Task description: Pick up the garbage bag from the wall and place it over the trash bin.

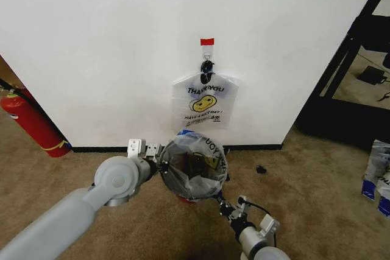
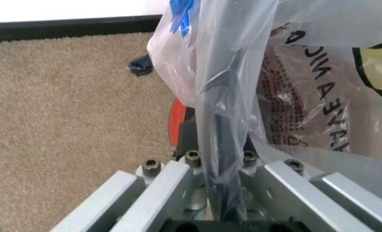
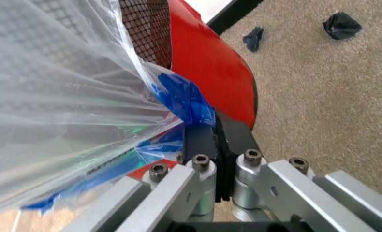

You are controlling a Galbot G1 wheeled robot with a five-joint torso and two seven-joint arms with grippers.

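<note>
Both claws, left and right, clenched on bag edges over bin; thin film could tear or slip off rim if overstretched.

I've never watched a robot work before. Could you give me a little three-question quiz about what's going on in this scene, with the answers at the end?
1. True or false: the garbage bag is already spread over the trash bin.
2. What does the left hand grip? A) the fire extinguisher B) the bag's edge C) nothing
3. Fill in: a second smiley bag hangs from a hook on the ____.

Key
1. True. The bag's mouth is stretched over the bin's rim.
2. B. Its fingers are closed on the plastic at the bin's left side; the right hand pinches a blue-patched edge at the near right side.
3. Wall, beneath a red tape strip.
</note>
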